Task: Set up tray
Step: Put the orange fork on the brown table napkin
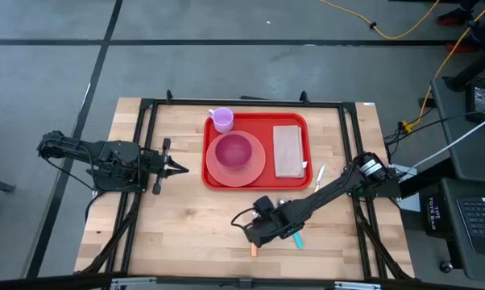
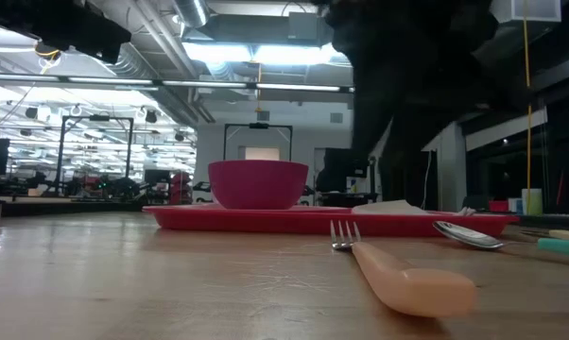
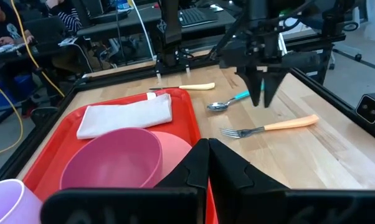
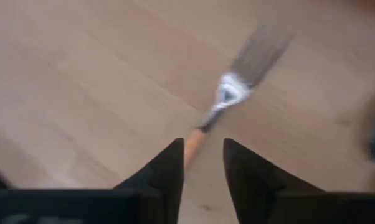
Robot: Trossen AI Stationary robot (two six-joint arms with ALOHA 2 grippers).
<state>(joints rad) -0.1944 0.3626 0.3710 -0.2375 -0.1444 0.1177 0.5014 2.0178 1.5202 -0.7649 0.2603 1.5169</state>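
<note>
Glossy plastic tray [image 1: 257, 183] on matt wooden table [image 1: 194, 225].

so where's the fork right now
The fork lies on the bare table in front of the tray, off it, directly under the right gripper; the spoon is its nearest neighbour.

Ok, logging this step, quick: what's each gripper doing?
Left gripper: jaws shut, holding nothing.
Right gripper: jaws open above the fork, holding nothing.

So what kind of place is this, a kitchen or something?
More likely a robotics lab or workshop than a kitchen: the wooden table sits in a black metal frame, loose yellow cables cross the floor, and desks with laptops fill the room behind.
</note>
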